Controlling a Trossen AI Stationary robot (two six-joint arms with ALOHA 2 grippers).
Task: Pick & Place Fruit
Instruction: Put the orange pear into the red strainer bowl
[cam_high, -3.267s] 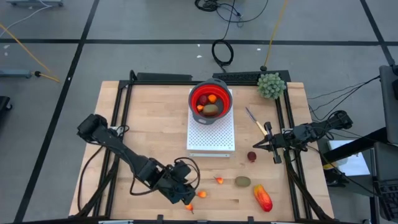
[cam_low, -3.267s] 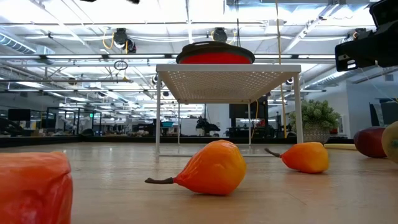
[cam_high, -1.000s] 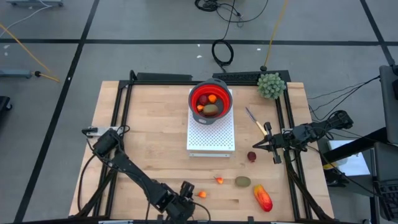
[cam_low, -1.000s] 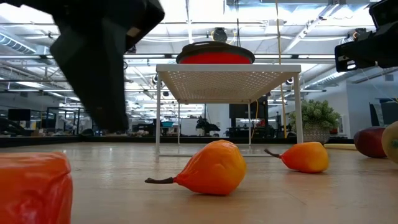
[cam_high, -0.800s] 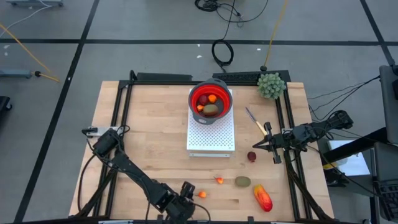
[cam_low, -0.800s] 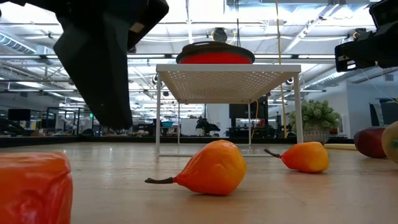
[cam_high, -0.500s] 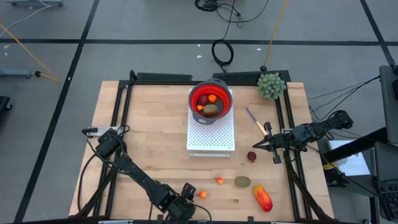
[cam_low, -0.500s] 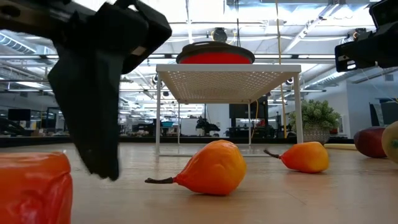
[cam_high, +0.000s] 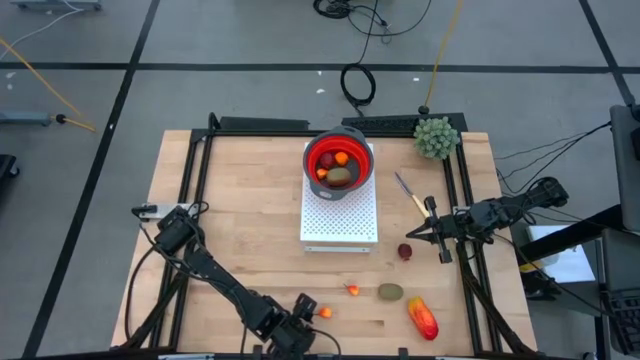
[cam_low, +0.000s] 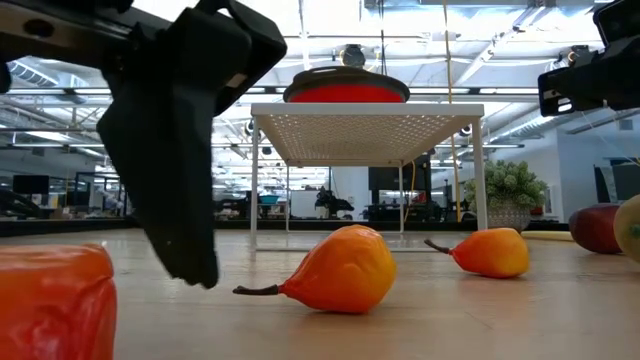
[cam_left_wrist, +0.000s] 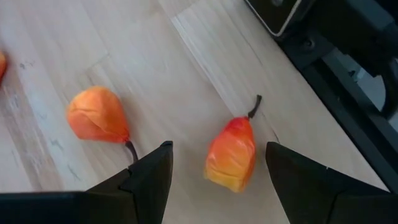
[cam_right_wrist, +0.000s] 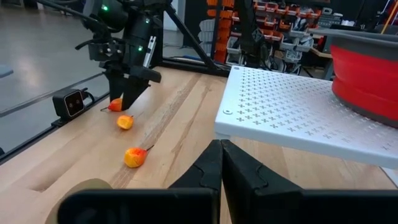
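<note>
At the table's near-left edge the left gripper (cam_high: 300, 318) hangs low with its fingers (cam_left_wrist: 149, 177) spread apart and nothing between them — a small orange-red fruit (cam_left_wrist: 232, 155) with a dark stem lies on the wood in the gap ahead of them, untouched. Just beside it rests a second small orange fruit (cam_left_wrist: 97, 116), its stem pointing toward the left finger. In the high view this pair sits by the gripper's tip, with a third tiny orange piece (cam_high: 352, 290) a little farther along the front of the table. Behind them, near the middle, a white perforated stand (cam_high: 340, 215) carries a red bowl (cam_high: 339, 160) already holding several fruits. Further right on the bare wood lie a brown-green oval (cam_high: 390, 292), a dark-red ball (cam_high: 404, 252) and the larger red-orange oblong (cam_high: 422, 318). A yellow-handled knife (cam_high: 410, 194) and a green spiky plant (cam_high: 436, 137) sit toward the far right. The right gripper (cam_high: 414, 233) waits at the right side — its fingers pressed together, empty.
</note>
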